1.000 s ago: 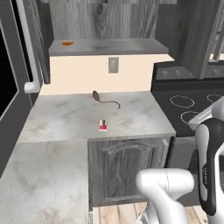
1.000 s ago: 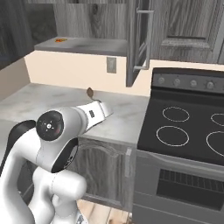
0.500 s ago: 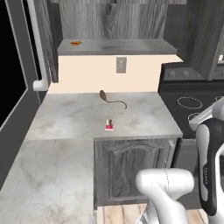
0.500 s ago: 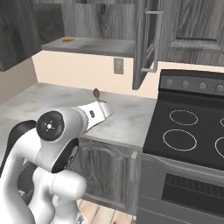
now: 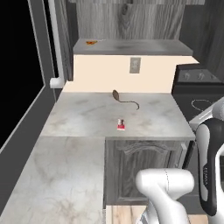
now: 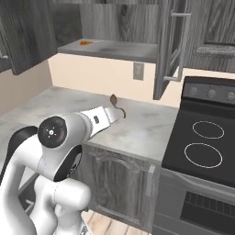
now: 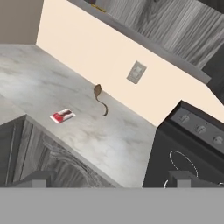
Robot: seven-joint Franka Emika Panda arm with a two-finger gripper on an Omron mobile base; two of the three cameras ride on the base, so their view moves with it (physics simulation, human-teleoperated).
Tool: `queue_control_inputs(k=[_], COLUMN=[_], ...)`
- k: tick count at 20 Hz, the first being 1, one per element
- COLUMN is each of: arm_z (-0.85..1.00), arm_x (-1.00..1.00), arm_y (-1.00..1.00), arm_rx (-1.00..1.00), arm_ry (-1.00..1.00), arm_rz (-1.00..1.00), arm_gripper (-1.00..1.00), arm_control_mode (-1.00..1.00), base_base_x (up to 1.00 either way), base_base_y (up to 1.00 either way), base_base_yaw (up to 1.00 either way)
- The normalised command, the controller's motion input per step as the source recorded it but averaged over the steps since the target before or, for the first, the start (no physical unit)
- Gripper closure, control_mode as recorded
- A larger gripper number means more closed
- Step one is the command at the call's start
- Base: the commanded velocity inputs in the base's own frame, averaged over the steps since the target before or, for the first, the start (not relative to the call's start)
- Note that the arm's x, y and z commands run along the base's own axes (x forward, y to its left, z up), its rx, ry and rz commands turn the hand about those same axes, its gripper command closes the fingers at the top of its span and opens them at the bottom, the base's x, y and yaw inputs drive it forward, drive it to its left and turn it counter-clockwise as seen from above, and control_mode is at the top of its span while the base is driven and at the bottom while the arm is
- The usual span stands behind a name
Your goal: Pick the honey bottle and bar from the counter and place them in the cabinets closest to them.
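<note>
Lay flat near the front edge of the counter [image 5: 83,116], well short of its corners — the bar [image 5: 121,125], red and white, also seen in the hand view [image 7: 62,115]. Sat further back toward the wall: a brown teardrop thing with a long thin tail [image 5: 124,98], apart from the bar, the tail curling toward the stove side. Showed again in the right base view [image 6: 115,101], just past the white forearm. Was set in the cream wall above it, a grey outlet plate [image 5: 135,65].

Stood open above the counter, the cabinets [image 6: 117,50], with a smooth grey shelf floor; near that floor's left end rested a small flat orange pastry [image 5: 91,42]. Hung swung out on the stove side, a panelled door [image 6: 170,46]. Was the honey bottle, the brown teardrop thing on the counter.

Adjoined the counter's right edge — a black stovetop [image 6: 204,143] with ring burners and knobs along its back panel.

Rose apart at the bottom of the hand view, the gripper [image 7: 111,180] fingertips, spread wide with nothing between them, aimed at the counter from off its front edge.
</note>
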Motion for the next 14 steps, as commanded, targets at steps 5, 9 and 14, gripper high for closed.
queue_control_inputs(k=[5, 9, 14], arm_z=[0.00, 0.00, 0.00], arm_x=[0.00, 0.00, 0.00], arm_y=[0.00, 0.00, 0.00], arm_rx=[0.00, 0.00, 0.00], arm_ry=[0.00, 0.00, 0.00], arm_rz=[0.00, 0.00, 0.00], arm_gripper=[-1.00, -1.00, -1.00], arm_control_mode=[1.00, 1.00, 1.00], base_base_x=[0.00, 0.00, 0.28], base_base_y=[0.26, 0.13, 0.12], base_base_yaw=[0.10, 0.02, -0.03])
